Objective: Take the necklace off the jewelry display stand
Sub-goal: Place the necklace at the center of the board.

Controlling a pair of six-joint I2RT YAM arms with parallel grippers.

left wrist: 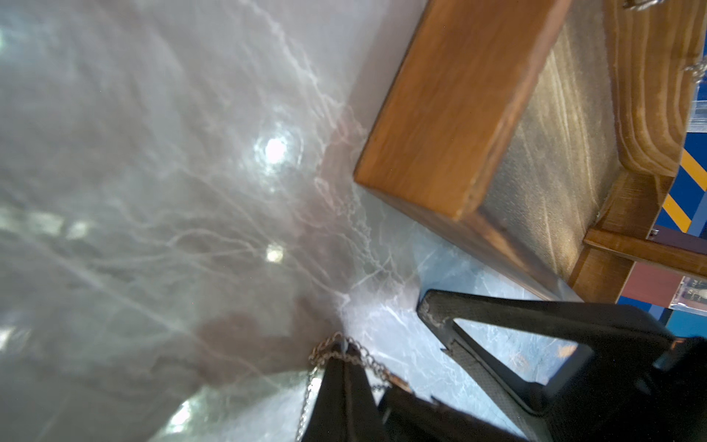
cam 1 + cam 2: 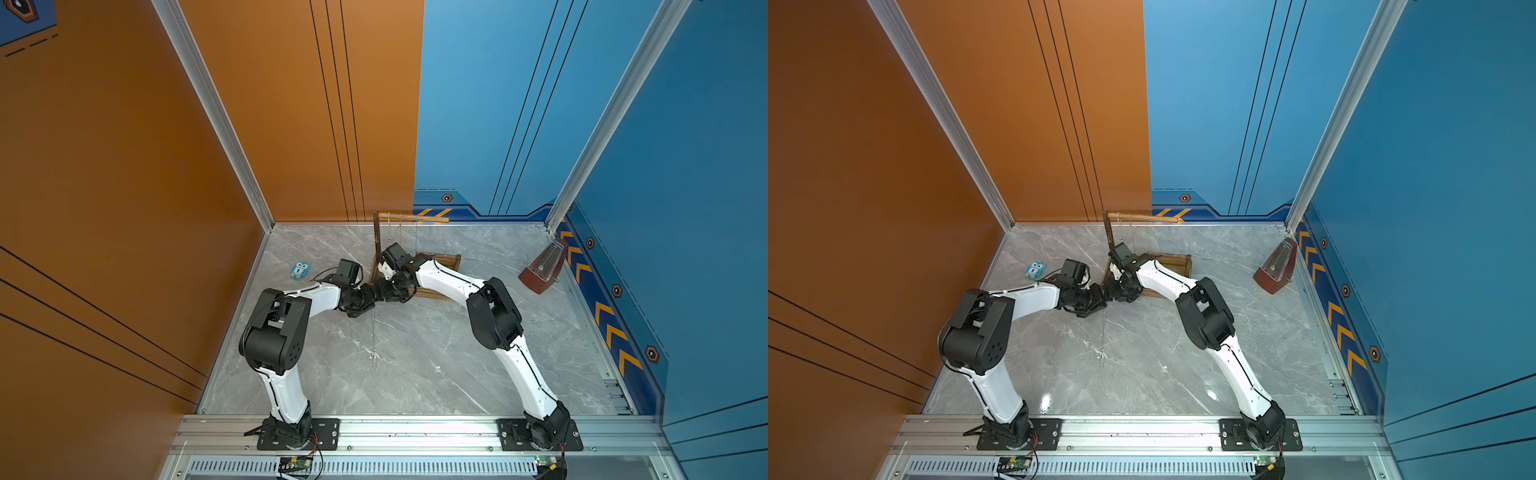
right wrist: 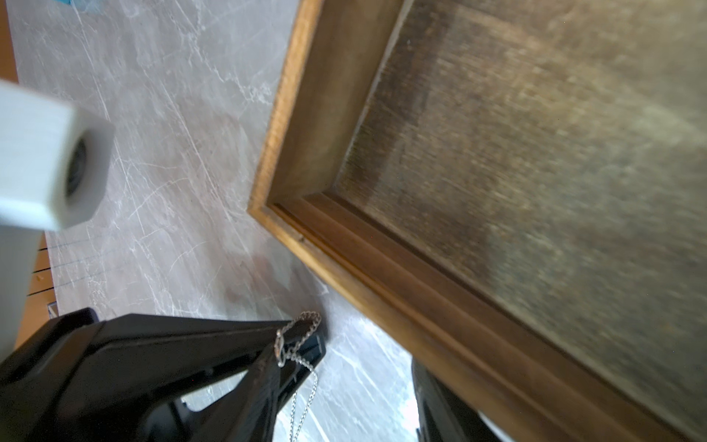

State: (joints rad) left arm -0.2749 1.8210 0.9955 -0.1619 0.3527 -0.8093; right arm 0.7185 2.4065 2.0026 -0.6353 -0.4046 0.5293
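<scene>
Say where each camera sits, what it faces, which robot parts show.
Top views: high overhead, looking down on the table; left arm, right arm show.
Left wrist: on left arm, facing the jewelry display stand; left gripper, shut on the necklace, shows.
Right wrist: on right arm, facing the stand's tray; both of its fingers show.
Shared by wrist views: necklace, tray.

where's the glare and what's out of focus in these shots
Left wrist view: lamp glare on the table, far table soft, necklace sharp; right wrist view: stand smeared, white block blurred; both top views: crisp overall.
</scene>
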